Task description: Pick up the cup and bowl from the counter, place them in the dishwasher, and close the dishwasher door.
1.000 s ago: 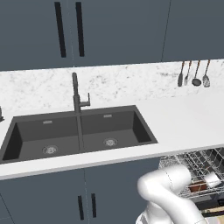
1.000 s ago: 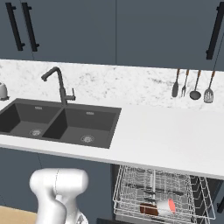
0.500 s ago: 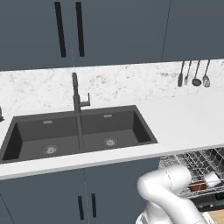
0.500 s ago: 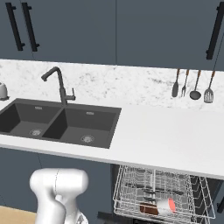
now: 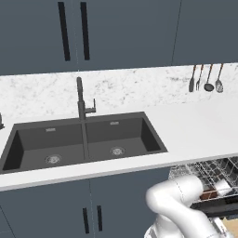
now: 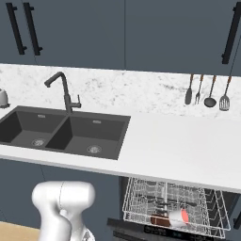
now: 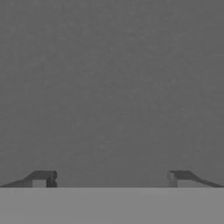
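The dishwasher's wire rack (image 6: 141, 202) is pulled out below the white counter (image 6: 179, 146). In it the cup (image 6: 179, 217), grey-white with a red inside, lies on its side, and a dark brown-red bowl (image 6: 160, 220) rests against it. The left base view has both at the right edge: cup (image 5: 222, 187), bowl (image 5: 209, 194). The dark dishwasher door (image 6: 160, 231) hangs open under the rack. My gripper (image 7: 111, 178) is open, its fingertips (image 7: 41, 178) far apart with nothing between them, close to a plain dark grey surface.
A dark double-basin sink (image 6: 61, 132) with a dark tap (image 6: 63, 89) sits in the counter's left half. Several utensils (image 6: 207, 92) hang on the back wall. Blue-grey cupboards with black handles (image 5: 93, 218) stand below the sink. My white arm (image 5: 181, 204) bends low beside the rack.
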